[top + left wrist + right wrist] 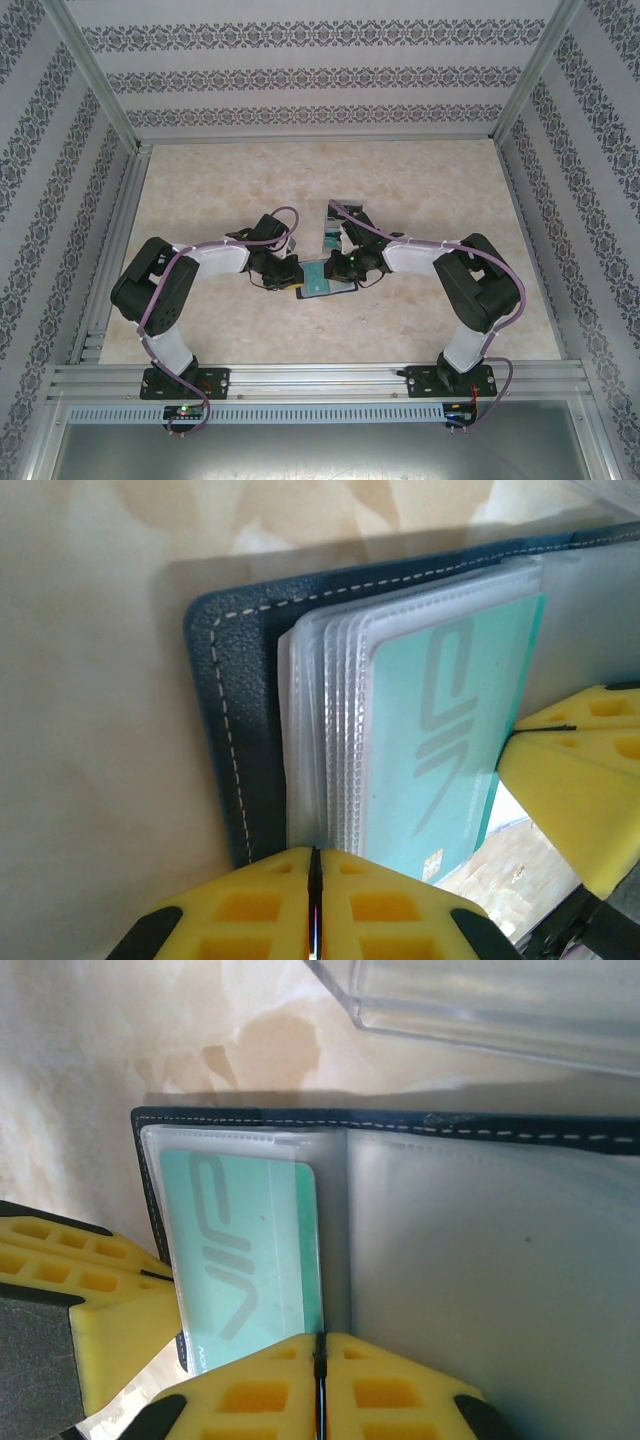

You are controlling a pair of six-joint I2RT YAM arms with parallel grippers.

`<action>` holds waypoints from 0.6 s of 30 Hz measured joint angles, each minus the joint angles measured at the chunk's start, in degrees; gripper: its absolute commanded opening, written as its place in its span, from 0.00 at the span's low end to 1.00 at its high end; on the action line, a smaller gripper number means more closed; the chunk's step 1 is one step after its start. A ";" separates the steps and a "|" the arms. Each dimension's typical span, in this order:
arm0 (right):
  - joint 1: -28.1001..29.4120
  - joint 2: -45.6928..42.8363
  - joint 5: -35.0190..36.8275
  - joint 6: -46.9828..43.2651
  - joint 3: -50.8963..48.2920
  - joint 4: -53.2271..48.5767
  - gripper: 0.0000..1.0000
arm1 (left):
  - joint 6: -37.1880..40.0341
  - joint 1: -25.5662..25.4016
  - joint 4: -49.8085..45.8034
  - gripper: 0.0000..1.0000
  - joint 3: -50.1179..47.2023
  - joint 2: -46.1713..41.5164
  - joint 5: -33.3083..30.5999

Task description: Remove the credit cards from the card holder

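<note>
The card holder (333,291) lies open on the table between both arms, slate-blue with white stitching (225,680) and a grey lining (480,1260). A teal-green credit card (440,730) sits in its top clear sleeve (250,1250). My left gripper (315,880) is shut on the edge of the holder's clear sleeves, next to the blue cover. My right gripper (320,1360) is shut on the teal card's long edge; its yellow fingers (570,780) come in from the opposite side. In the top view the left gripper (292,283) and the right gripper (340,268) are apart over the holder.
A clear plastic box (480,1000) stands just beyond the card holder (335,215). Aluminium rails and patterned walls enclose the beige table (200,180) on all sides.
</note>
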 measured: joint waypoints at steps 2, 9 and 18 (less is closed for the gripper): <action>-0.37 0.00 -0.79 0.37 -0.35 0.66 0.01 | 0.11 0.00 -0.04 0.11 0.02 0.02 0.00; -1.51 0.00 -2.73 0.81 -1.44 2.54 0.00 | 0.50 0.00 -0.17 0.10 0.22 0.07 -0.04; -4.09 -0.79 -4.24 0.68 -3.48 3.93 0.00 | 1.03 0.00 -0.96 0.10 1.14 0.68 -0.63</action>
